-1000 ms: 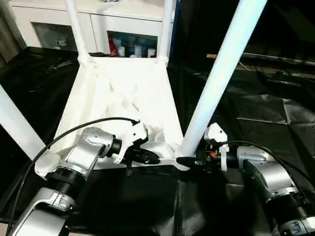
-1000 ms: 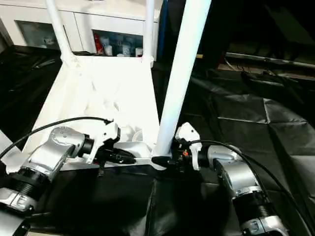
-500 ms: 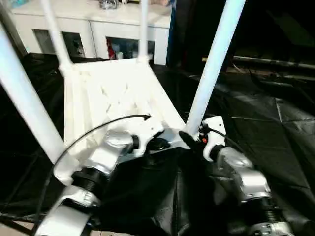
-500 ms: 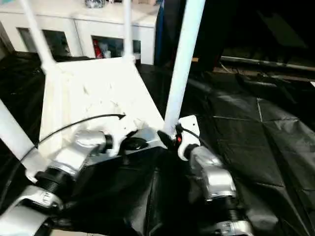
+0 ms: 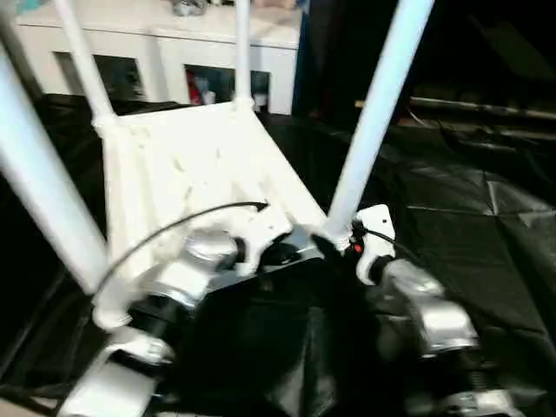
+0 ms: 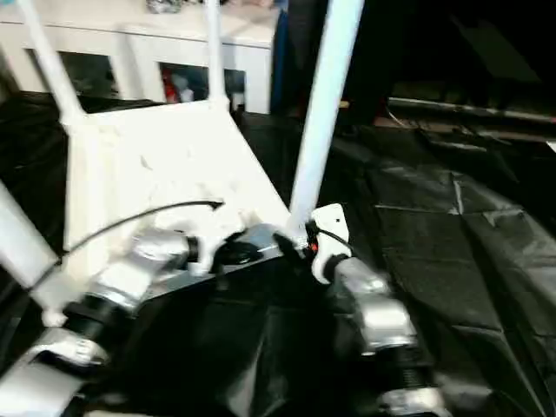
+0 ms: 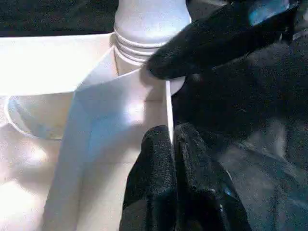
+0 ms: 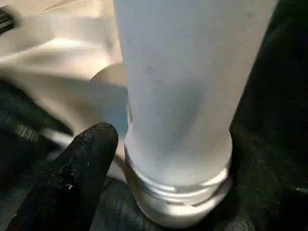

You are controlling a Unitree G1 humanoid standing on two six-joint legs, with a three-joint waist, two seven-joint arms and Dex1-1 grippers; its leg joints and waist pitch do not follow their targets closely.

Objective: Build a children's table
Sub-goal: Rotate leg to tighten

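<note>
Black sheeting covers the floor, with a white cabinet behind. The children's table lies upside down on the sheeting, legs pointing up. The left gripper is pinched shut on the thin edge of the top beside the near right leg. The right gripper stands wide open around that leg's collar, one finger beside it
</note>
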